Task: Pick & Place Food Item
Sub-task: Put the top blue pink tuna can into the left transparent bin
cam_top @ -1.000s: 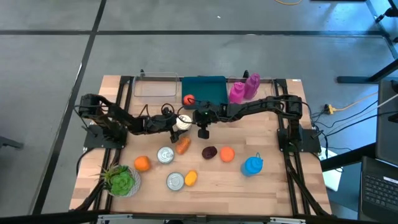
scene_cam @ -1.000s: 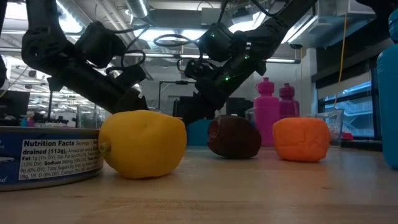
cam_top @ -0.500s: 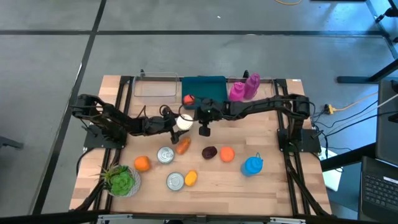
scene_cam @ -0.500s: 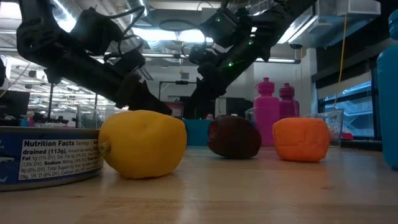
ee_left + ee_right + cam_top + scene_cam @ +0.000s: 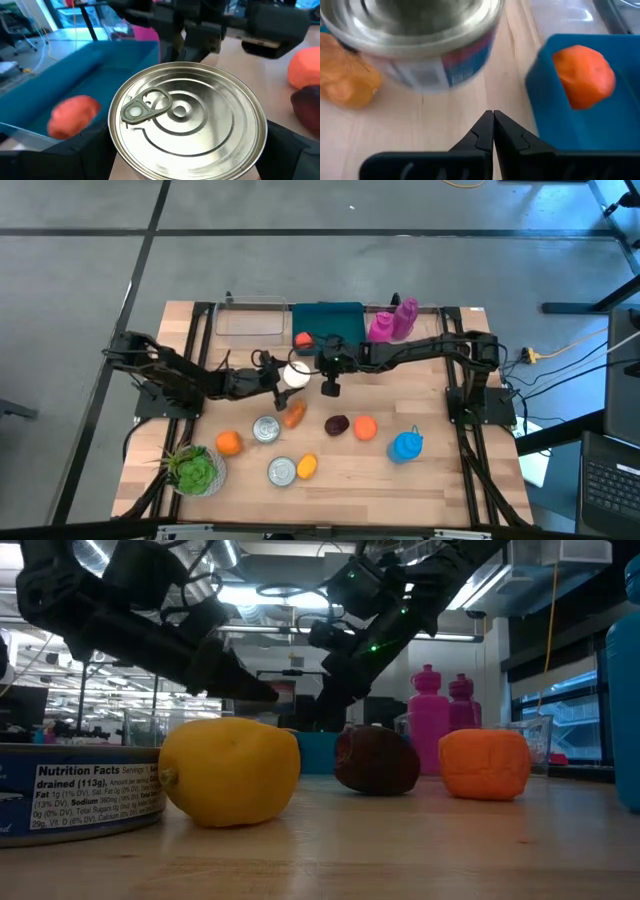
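- Gripping a tin can (image 5: 187,120), the left gripper (image 5: 283,376) has its dark fingers (image 5: 80,155) on either side of the can's wall, spread wide to take it; the pull-tab lid faces the wrist camera.
- In the high view the can (image 5: 294,374) sits at the tip of the left arm, near the table's middle, just in front of the blue tray (image 5: 340,320) at the far edge.
- The low view places the left arm's tip above table level; the can is lifted clear of the wood.
- The right gripper (image 5: 329,387) is just beside the can, on its right. Its jaws are closed, tips touching, with nothing between them, as seen in the right wrist view (image 5: 493,131).
- In that view the can (image 5: 415,40) lies ahead of the closed tips, apart from them, with an orange food piece (image 5: 347,77) beside it.
- A red-orange food item (image 5: 303,339) lies inside the blue tray, at its left end.
- Two more cans (image 5: 266,429) (image 5: 282,470) rest on the table nearer the front.
- Other items on the table: a yellow lemon (image 5: 230,772), a dark fruit (image 5: 377,760), an orange fruit (image 5: 484,764), two pink bottles (image 5: 393,321), a blue bottle (image 5: 405,446), a green leafy item (image 5: 194,470).
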Robot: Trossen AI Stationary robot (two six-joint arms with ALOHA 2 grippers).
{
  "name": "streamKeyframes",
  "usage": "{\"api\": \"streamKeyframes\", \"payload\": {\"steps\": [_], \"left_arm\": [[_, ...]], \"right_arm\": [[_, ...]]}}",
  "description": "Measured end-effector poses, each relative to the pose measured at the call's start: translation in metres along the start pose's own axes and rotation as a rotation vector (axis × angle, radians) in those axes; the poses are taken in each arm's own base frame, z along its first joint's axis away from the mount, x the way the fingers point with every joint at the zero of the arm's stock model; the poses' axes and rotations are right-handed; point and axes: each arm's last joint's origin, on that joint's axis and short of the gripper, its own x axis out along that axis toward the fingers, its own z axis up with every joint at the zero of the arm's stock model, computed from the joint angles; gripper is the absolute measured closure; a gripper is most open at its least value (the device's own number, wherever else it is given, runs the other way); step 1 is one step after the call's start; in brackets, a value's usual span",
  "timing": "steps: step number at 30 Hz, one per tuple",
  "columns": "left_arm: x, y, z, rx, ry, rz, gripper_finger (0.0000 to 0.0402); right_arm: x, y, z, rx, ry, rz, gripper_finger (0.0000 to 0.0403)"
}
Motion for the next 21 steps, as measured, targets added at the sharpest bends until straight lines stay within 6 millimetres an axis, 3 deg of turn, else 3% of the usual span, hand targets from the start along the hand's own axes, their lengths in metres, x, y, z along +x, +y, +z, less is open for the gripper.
{"api": "streamKeyframes", "payload": {"steps": [6,15,21], "left_arm": [[-0.019,0.012,0.019,-0.012,0.006,0.022,0.0054],[-0.056,0.033,0.039,-0.011,0.008,0.170,0.0054],[-0.072,0.050,0.047,-0.037,-0.021,0.267,0.0054]], "right_arm": [[-0.018,-0.003,0.009,-0.010,-0.032,-0.009,0.0392],[-0.070,-0.012,0.031,-0.028,-0.162,-0.031,0.0392],[-0.105,-0.015,0.020,-0.007,-0.246,-0.087,0.0391]]}}
